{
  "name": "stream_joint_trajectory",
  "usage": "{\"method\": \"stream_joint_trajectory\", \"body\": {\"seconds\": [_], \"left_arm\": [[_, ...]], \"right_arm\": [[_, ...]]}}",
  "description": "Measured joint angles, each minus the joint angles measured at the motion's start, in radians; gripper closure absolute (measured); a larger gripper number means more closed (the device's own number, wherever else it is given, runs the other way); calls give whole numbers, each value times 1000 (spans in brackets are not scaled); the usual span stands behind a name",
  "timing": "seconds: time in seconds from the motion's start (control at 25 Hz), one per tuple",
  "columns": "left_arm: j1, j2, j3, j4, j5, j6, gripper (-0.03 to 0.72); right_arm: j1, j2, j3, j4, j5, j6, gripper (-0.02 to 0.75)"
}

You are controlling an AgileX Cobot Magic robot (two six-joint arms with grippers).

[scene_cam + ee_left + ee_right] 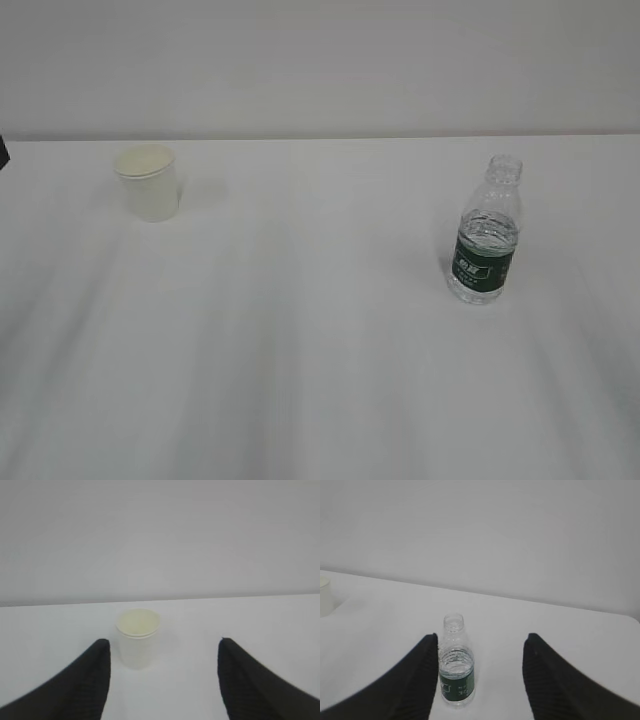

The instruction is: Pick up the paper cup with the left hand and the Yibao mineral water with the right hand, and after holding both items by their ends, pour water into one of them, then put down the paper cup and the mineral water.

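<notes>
While both end effectors gape empty, paper cup [148, 183] and part-filled Yibao mineral water [486, 232] stand upright.

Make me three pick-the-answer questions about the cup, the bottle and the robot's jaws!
1. Where does the paper cup stand in the exterior view?
A. far left of the table
B. right beside the bottle
C. on top of the bottle

2. What colour is the label on the Yibao mineral water?
A. red
B. dark green
C. orange

3. How do the jaws of the left gripper stand?
A. shut on the cup
B. apart, not touching the cup
C. shut on the bottle

Answers: 1 A, the cup is far left and the bottle right. 2 B, the band is dark green. 3 B, white table shows on both sides of the cup.
</notes>
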Motion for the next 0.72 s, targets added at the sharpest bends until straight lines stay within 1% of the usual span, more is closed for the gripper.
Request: {"method": "stream_joint_trajectory", "body": {"seconds": [0.2,0.36,0.48,0.72], "left_arm": [[0,72,0,32,-47,-28,220],[0,119,0,41,-68,-46,221],[0,147,0,67,-74,-50,221],[0,182,0,76,-78,-53,204]], "right_arm": [[0,48,0,85,-68,-77,323],[0,77,0,195,-75,-176,323],[0,106,8,329,-84,-319,323],[0,207,34,708,-77,-704,323]]}}
